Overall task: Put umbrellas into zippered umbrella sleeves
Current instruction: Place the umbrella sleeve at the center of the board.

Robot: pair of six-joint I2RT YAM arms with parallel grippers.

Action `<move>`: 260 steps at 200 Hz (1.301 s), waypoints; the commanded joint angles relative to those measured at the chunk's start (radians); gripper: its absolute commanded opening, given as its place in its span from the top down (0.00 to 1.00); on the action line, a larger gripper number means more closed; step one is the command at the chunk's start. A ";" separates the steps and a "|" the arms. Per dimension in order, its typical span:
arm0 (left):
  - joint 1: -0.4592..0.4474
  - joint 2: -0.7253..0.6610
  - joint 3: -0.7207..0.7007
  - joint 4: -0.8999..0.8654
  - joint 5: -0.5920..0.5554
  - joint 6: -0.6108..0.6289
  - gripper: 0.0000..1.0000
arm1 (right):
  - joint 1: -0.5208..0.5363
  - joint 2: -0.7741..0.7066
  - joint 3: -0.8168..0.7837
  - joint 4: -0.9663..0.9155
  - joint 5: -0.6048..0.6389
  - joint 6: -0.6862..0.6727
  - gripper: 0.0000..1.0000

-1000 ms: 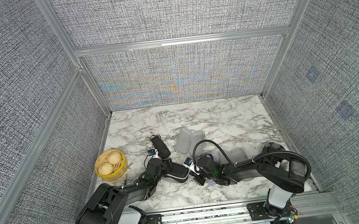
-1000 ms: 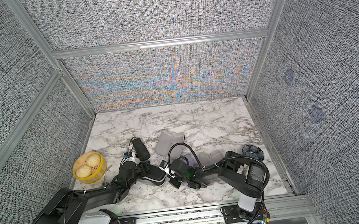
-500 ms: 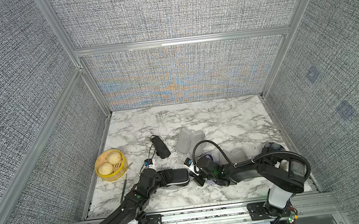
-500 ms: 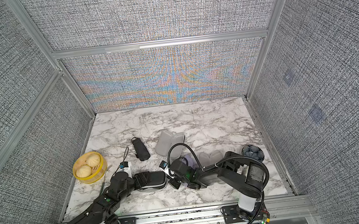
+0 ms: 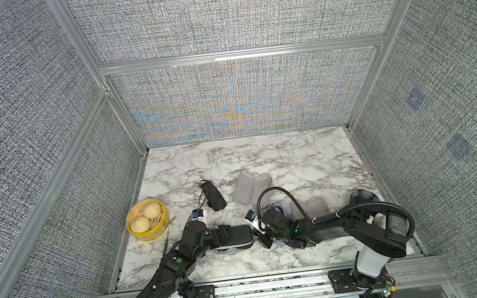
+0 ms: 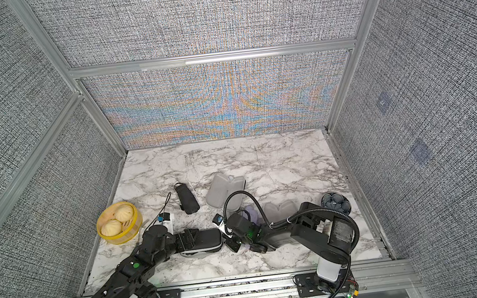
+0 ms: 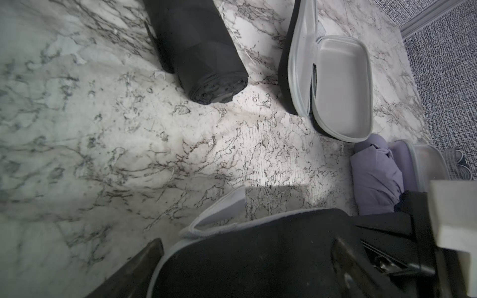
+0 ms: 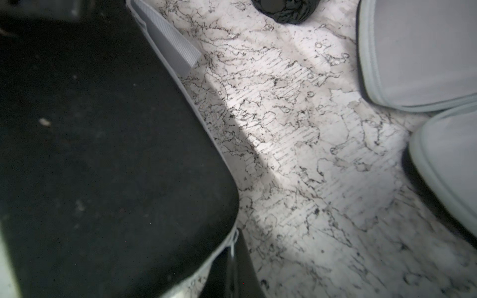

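Now left gripper [image 5: 222, 239] gapes over black sleeve [image 5: 239, 237] (right gripper [image 5: 263, 239] closed).

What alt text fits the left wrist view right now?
A black zippered sleeve, lid down, fills the foreground on the marble table. Beyond it lie a rolled black umbrella, an open grey-lined sleeve and a lavender umbrella beside a lavender sleeve.

1. The marble table [image 5: 277, 154] carries everything.
2. A black case [image 5: 235, 237] lies between the left pincer [image 5: 222, 239] and the right pincer [image 5: 264, 238].
3. Beyond the left pincer lie a black umbrella [image 5: 212, 196] and an open grey-lined case [image 5: 250, 186]. A yellow basket [image 5: 147, 219] sits to its outer side.
4. Just behind the right pincer, a lavender umbrella [image 7: 374, 180] lies beside a lavender case [image 5: 311, 207].
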 commanded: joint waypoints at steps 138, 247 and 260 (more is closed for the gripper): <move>-0.006 -0.089 -0.015 -0.244 0.011 -0.092 0.00 | -0.027 0.006 -0.002 -0.020 -0.019 0.033 1.00; -0.045 -0.107 -0.153 -0.051 0.097 -0.164 0.13 | -0.016 0.027 0.000 0.002 -0.034 0.058 1.00; -0.045 -0.101 -0.159 -0.032 0.096 -0.166 0.16 | -0.017 0.027 0.001 0.002 -0.039 0.061 1.00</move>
